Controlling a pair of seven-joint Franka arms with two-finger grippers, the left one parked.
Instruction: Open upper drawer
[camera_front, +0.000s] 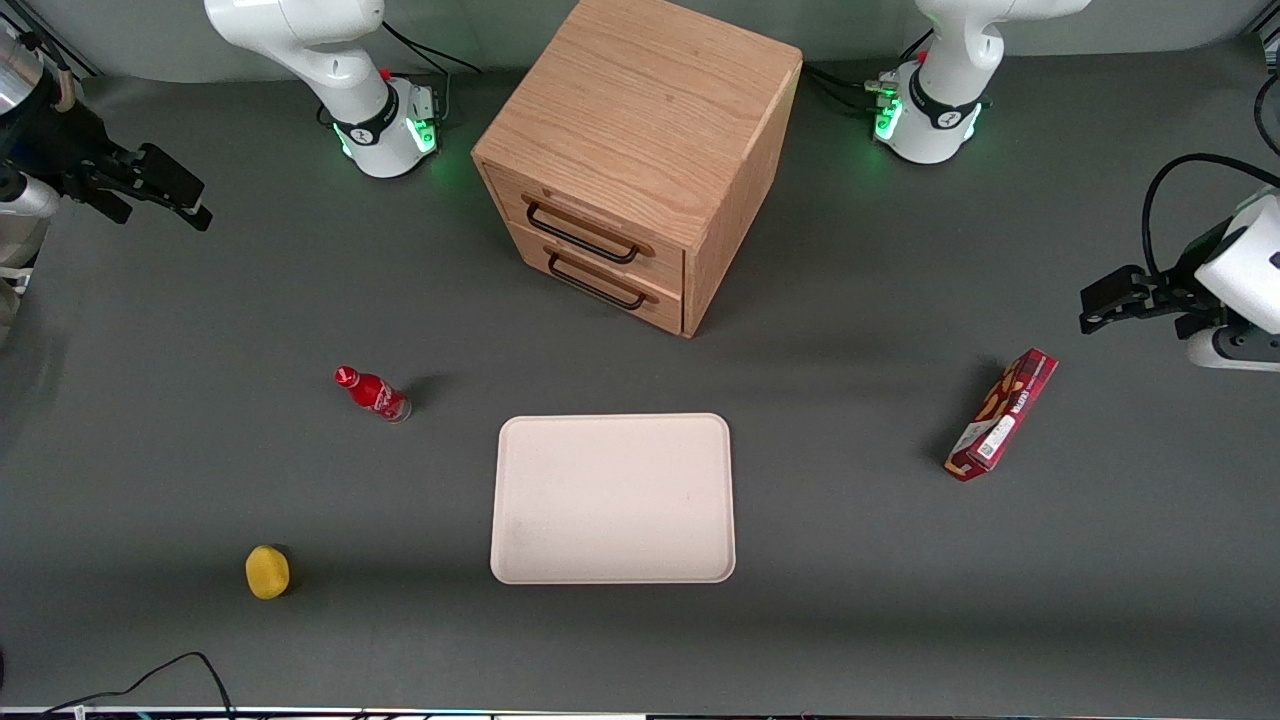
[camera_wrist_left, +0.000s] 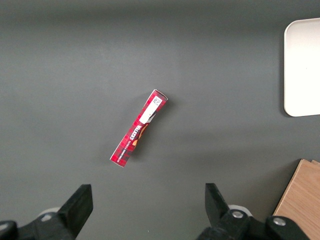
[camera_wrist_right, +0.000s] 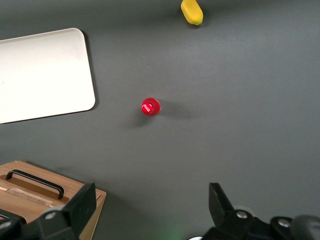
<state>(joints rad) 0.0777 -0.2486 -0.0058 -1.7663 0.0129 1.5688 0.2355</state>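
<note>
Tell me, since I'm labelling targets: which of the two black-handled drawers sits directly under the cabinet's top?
The upper drawer, its handle above the lower drawer. Both look shut. The open gripper hovers toward the working arm's end.

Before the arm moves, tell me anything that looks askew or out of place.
Only the boxy oak cabinet sits turned at an angle; its upper drawer is shut. The open gripper hangs at the working arm's end of the table.

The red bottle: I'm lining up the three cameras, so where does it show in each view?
Front view: the red bottle stands on the table toward the working arm's end, beside the white tray, nearer the camera than the cabinet.
Right wrist view: red bottle seen cap-on, between the tray and the yellow object; the gripper hangs above, jaws open.
Left wrist view: not in it.
Shared landmark: the white tray.
</note>
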